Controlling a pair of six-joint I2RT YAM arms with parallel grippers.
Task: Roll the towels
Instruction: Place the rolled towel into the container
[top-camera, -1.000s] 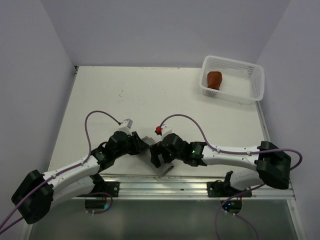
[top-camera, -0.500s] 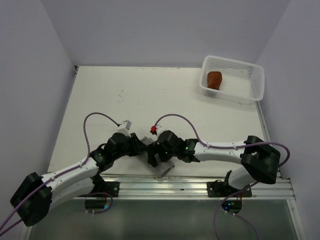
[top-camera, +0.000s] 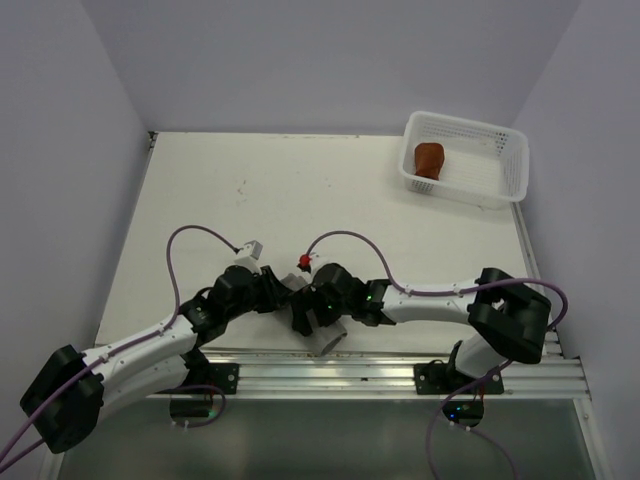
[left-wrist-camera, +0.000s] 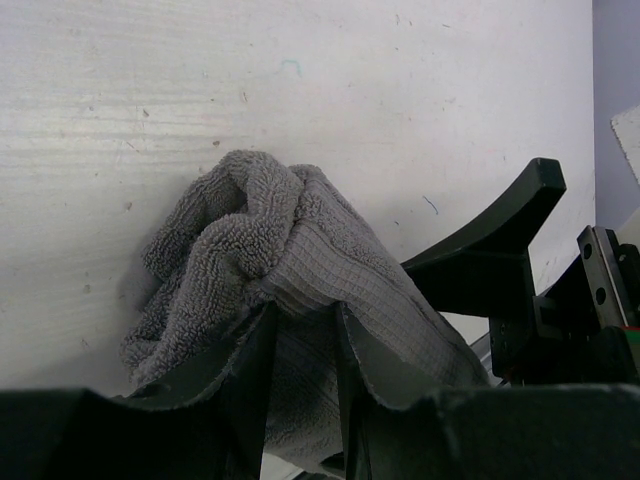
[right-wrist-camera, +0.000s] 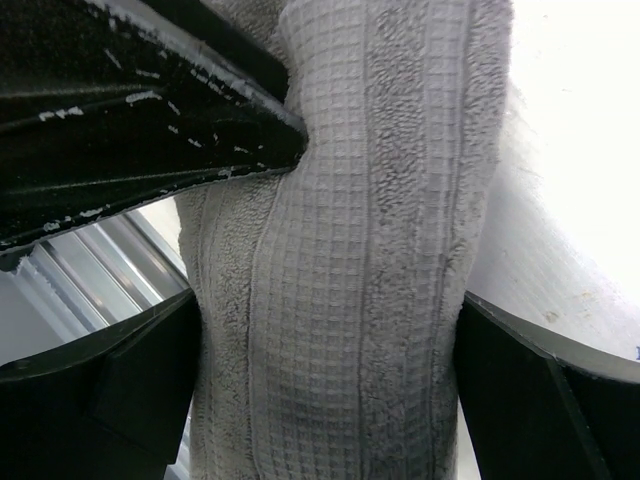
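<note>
**Edges and clearance.** The grey towel (top-camera: 326, 341) lies at the near edge of the table (top-camera: 300, 190), just ahead of the metal rail (top-camera: 380, 372) that carries the arm bases. Both grippers meet over it and crowd that spot. The centre and the far edge of the table are well apart from both arms.

**Left gripper.** The left gripper (left-wrist-camera: 305, 312) is clamped on a raised fold of the grey towel (left-wrist-camera: 300, 240). The jaws stand narrow, with cloth pinched between them. Beyond the fingers the towel bunches into a loose lump on the table.

**Right gripper.** The right gripper (right-wrist-camera: 327, 300) is spread to its widest. One finger (right-wrist-camera: 100, 400) stands on each side of the grey towel (right-wrist-camera: 350, 200), and the cloth fills the gap between them. The frames do not show whether the fingers press on the cloth. One left gripper finger (right-wrist-camera: 150, 110) crosses the upper left of the right wrist view, touching the cloth.

**Surface and room.** The table is white, with faint scuffs. Plain pale walls enclose it on the left, far and right sides.

**Containers.** A white mesh basket (top-camera: 470, 125) stands at the far right corner. The rust-brown towel (top-camera: 429, 159), rolled into a stubby cylinder, lies at its left end.
</note>
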